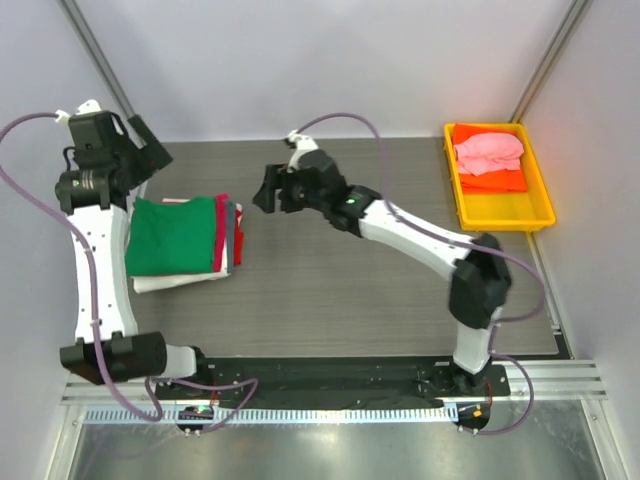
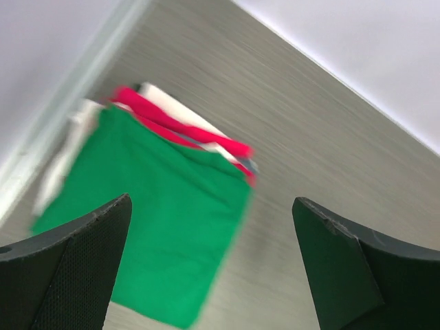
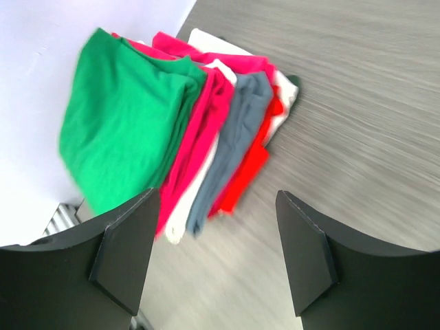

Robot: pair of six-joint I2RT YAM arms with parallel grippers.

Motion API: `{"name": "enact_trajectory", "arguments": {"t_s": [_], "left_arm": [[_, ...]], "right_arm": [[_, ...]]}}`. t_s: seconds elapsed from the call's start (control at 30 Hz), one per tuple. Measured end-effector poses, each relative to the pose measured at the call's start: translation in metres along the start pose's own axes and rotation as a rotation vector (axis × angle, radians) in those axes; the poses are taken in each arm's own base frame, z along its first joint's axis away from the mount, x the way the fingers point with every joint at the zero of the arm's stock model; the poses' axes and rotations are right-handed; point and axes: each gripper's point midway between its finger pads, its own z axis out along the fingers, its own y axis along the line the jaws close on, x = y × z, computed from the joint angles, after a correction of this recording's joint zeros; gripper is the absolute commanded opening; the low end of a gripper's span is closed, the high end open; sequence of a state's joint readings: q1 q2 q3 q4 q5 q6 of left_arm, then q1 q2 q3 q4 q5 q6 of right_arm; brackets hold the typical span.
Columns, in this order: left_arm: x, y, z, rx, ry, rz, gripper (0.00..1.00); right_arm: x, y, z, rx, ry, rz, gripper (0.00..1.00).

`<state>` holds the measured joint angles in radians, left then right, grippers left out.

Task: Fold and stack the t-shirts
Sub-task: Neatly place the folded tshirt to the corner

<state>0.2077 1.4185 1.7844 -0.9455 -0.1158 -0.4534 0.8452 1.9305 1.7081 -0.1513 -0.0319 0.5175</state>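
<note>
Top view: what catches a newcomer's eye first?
The green t-shirt topping the folded stack at the left of the table, crimson, grey, red and white edges beneath. Next, the yellow tray far right, holding a pink shirt over an orange one. The left gripper and right gripper hang open near the stack.

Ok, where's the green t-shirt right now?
In the top view, the green t-shirt lies folded on top of the stack of shirts at the left side of the table, just right of the left arm.
</note>
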Motion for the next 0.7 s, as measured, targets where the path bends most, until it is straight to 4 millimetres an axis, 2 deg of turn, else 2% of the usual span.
{"name": "enact_trajectory", "arguments": {"t_s": [0.1, 0.17, 0.23, 0.3, 0.47, 0.6, 0.7], "left_arm": [[0.027, -0.039, -0.028, 0.14, 0.025, 0.037, 1.0], [0.056, -0.069, -0.038, 0.225, 0.08, 0.087, 0.99], [0.092, -0.097, -0.042, 0.292, 0.156, 0.143, 0.98], [0.124, -0.114, -0.04, 0.326, 0.222, 0.191, 0.98], [0.2, -0.137, -0.031, 0.351, 0.363, 0.299, 0.98], [0.243, -0.149, -0.017, 0.35, 0.436, 0.361, 0.95], [0.27, -0.151, 0.009, 0.302, 0.479, 0.405, 0.91]], "right_arm": [[-0.018, -0.013, -0.055, 0.016, -0.056, -0.005, 0.72], [-0.024, -0.027, -0.091, 0.041, -0.104, -0.006, 0.71], [-0.019, -0.049, -0.122, 0.091, -0.131, -0.003, 0.71], [-0.007, -0.068, -0.149, 0.139, -0.148, -0.004, 0.72], [0.048, -0.112, -0.205, 0.268, -0.138, -0.007, 0.8], [0.074, -0.136, -0.241, 0.342, -0.164, -0.001, 0.8], [0.086, -0.146, -0.261, 0.373, -0.18, 0.016, 0.8]]}}
